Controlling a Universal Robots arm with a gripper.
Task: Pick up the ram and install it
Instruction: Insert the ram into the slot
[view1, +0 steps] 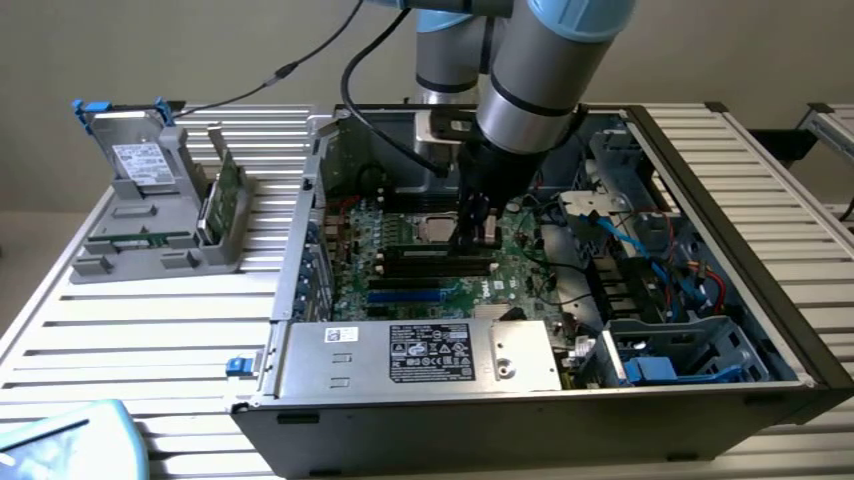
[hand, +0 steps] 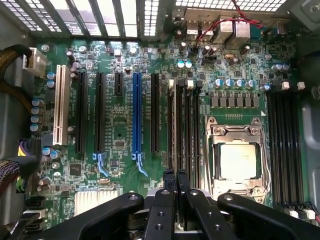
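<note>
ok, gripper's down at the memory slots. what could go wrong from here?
1. The gripper is shut low over the black memory slots; I cannot tell whether the ram is between its fingers. If it is and sits skewed, pressing could jam it on a slot edge.
2. The CPU socket lies right beside those slots; sideways drift might strike it.
3. Loose black cables hang close to the arm and might snag.

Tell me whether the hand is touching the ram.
Cannot tell. In the wrist view the shut hand sits over the memory slots, and neither contact nor gap with the ram is plain.
</note>
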